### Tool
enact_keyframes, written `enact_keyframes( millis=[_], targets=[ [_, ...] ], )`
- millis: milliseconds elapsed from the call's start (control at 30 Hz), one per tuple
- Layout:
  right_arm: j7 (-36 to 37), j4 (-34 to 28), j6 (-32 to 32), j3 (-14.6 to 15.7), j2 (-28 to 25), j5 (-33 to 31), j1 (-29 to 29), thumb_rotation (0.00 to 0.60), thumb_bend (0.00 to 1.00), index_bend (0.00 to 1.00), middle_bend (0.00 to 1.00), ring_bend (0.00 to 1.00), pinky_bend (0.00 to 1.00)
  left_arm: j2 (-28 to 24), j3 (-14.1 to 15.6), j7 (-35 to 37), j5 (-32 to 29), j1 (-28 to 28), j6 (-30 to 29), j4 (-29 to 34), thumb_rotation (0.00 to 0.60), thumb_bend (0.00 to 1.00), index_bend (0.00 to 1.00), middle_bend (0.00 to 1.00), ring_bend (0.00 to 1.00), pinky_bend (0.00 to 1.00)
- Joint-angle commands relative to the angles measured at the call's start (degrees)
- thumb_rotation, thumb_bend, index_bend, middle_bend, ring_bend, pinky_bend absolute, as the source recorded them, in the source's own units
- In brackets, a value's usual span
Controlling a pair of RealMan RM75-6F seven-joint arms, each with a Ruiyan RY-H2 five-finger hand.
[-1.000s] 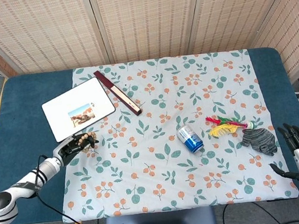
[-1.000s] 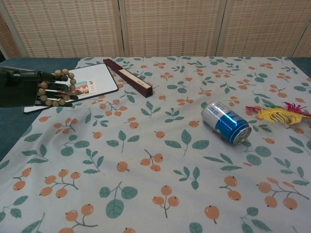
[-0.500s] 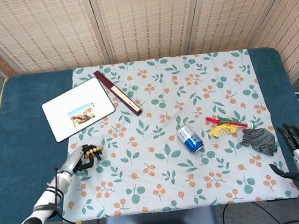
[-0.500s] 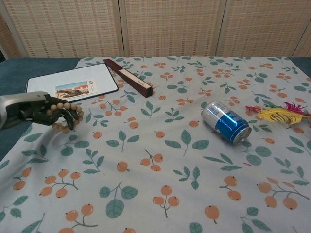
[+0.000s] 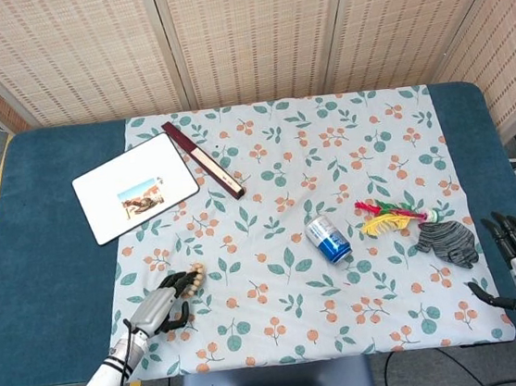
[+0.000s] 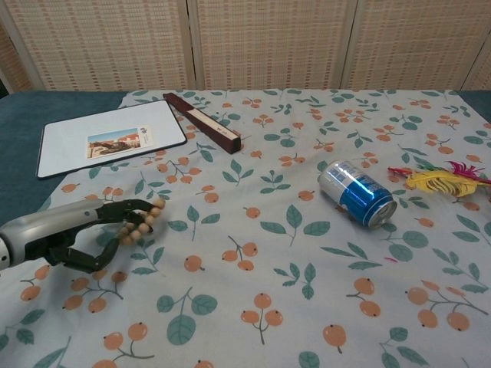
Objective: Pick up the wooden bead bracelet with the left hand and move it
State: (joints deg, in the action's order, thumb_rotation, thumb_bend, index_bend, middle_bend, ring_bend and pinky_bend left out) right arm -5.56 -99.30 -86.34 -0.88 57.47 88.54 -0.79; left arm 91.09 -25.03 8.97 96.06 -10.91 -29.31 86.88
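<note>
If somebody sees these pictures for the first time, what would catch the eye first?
Probably the left hand at the near left of the flowered cloth, holding a wooden bead bracelet in its fingertips. Next, the blue can lying on its side right of the middle, with a bright feather toy beside it. A white board with a small picture lies at the far left.

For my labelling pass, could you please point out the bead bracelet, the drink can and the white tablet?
bead bracelet [image 6: 140, 224], chest view, hanging beads.
drink can [image 6: 357, 192], chest view, blue side.
white tablet [image 5: 134, 187], head view, face centre.
</note>
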Motion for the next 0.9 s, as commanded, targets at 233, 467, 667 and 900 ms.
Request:
enact_keyframes(
  millis=[233, 467, 667, 900],
  targets=[
    [-0.2, -0.4, -0.5, 0.2, -0.2, 0.5, 0.3, 0.419, 0.15, 0.0, 0.0, 0.0, 0.0, -5.1, 9.7, 6.1, 4.6, -4.2, -14.4, -0.4, 0.6, 0.43, 0.0, 0.0, 0.0, 0.0],
    [-1.8, 0.3, -2.2, -0.6, 0.5, 0.3, 0.8, 0.419, 0.15, 0.0, 0.0, 0.0, 0.0, -13.5, 10.9, 1.5, 9.3, 0.2, -34.5, 5.3, 0.6, 0.47, 0.0, 0.0, 0.0, 0.0],
    [-6.1, 0.5, -2.9, -1.1, 2.1, -1.1, 1.2, 0.419, 0.15, 0.0, 0.0, 0.0, 0.0, -20.2, 16.8, -10.4, 12.3, 11.3, -52.2, 5.3, 0.6, 0.48, 0.0, 0.0, 0.0, 0.0],
    [-7.4, -0.1, -2.1, -0.6, 2.6, -0.5, 1.0, 0.419, 0.15, 0.0, 0.0, 0.0, 0.0, -21.1, 18.5, -14.3, 8.5, 13.0, -55.4, 4.9, 0.6, 0.48, 0.0, 0.0, 0.0, 0.0]
  ],
)
